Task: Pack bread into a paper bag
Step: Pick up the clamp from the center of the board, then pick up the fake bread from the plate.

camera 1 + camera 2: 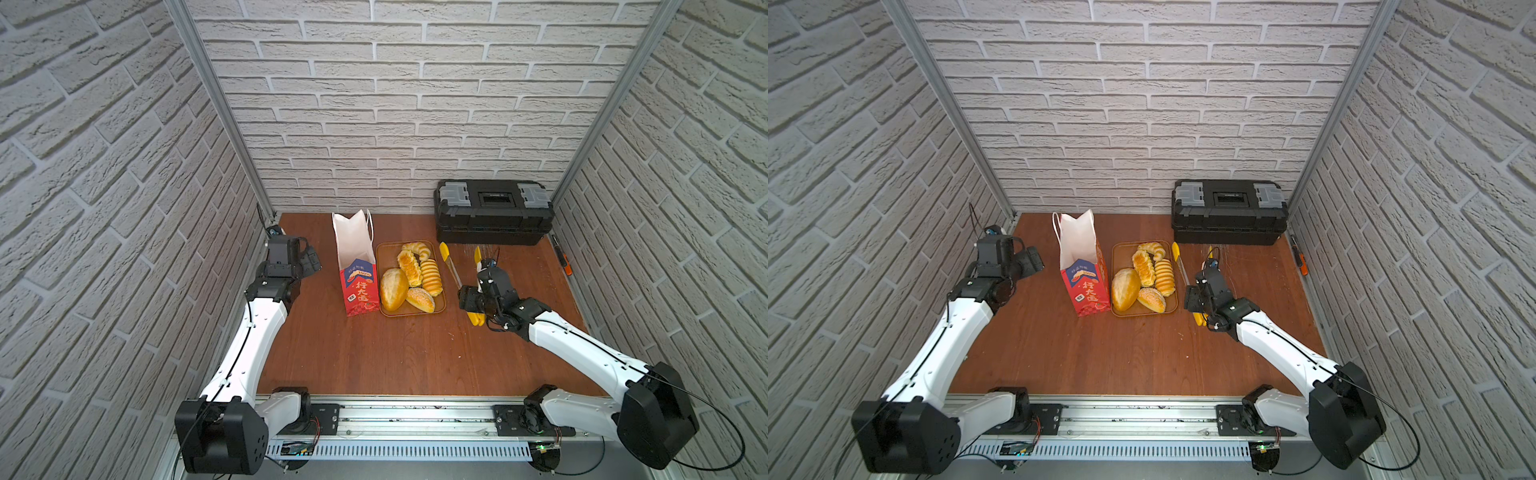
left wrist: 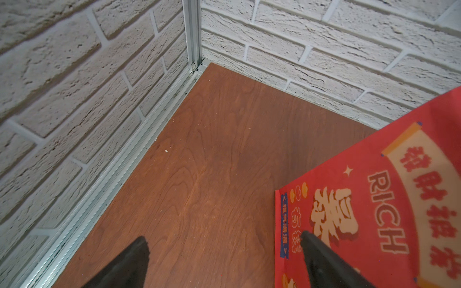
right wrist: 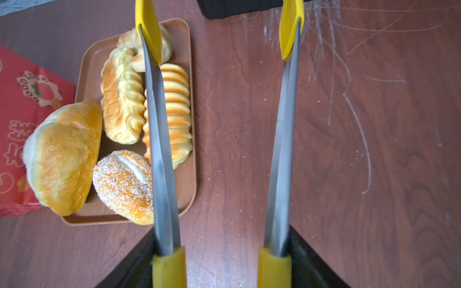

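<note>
Your right gripper (image 3: 222, 256) holds the tongs (image 3: 282, 149), spread wide. The bread (image 3: 62, 154) on its tray (image 3: 190, 179) lies just left of them, nearer this arm. Your left gripper (image 2: 223, 237) stands wide.

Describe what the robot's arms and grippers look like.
The left arm and right arm have smooth white shells, boxy black joint housings and a thin black cable along each. The left gripper and right gripper have plain black tapered fingers. No markings show.
</note>
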Robot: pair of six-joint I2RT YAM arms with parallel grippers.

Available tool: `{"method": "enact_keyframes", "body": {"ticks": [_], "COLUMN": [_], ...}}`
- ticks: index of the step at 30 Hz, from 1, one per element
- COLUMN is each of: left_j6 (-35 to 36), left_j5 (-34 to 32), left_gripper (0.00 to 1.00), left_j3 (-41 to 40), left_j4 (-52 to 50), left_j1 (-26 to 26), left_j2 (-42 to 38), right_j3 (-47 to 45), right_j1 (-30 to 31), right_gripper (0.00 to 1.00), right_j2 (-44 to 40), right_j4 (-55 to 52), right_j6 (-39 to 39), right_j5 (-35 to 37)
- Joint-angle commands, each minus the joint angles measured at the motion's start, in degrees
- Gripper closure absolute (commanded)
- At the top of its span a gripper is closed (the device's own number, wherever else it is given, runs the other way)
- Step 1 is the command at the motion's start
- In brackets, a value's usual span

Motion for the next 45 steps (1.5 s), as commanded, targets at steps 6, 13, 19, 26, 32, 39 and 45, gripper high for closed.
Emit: {"method": "enact_keyframes", "body": {"ticks": [6, 13, 19, 26, 32, 39, 45], "left_j6": [-0.6, -0.1, 0.2, 0.6, 0.6, 0.8, 0.6], "left_j5": [-0.2, -1.0, -1.4, -2.0, -2.2, -2.4, -2.3], "left_gripper": [0.03, 0.03, 0.03, 0.03, 0.03, 0.03, 0.04], "left_j3": [1.5, 1.2, 1.6, 1.5, 1.5, 1.6, 1.6], "left_j4": [1.5, 1.3, 1.0, 0.9, 0.9, 0.8, 0.7], "left_j1": [-0.5, -0.5, -0.6, -0.6, -0.6, -0.6, -0.6], "left_j2": [0.6, 1.0, 1.9, 2.2, 2.9, 3.4, 3.9], "right_j3": [5.5, 6.6, 8.9, 11.9, 13.8, 14.3, 14.3], "right_j1": [0.5, 0.5, 0.5, 0.6, 0.7, 0.9, 0.9], "right_gripper": [0.27, 0.27, 0.27, 0.29, 0.39, 0.45, 0.46], "right_j2": [6.6, 11.2, 16.2, 20.1, 22.7, 25.0, 25.7], "right_j4": [8.6, 11.5, 13.5, 14.6, 15.1, 15.2, 15.0], "right_j6": [-3.1, -3.0, -3.4, -4.3, -4.7, -4.8, -5.0], "right_j5": [-8.1, -8.7, -10.0, -11.1, -12.8, -13.1, -12.7]}}
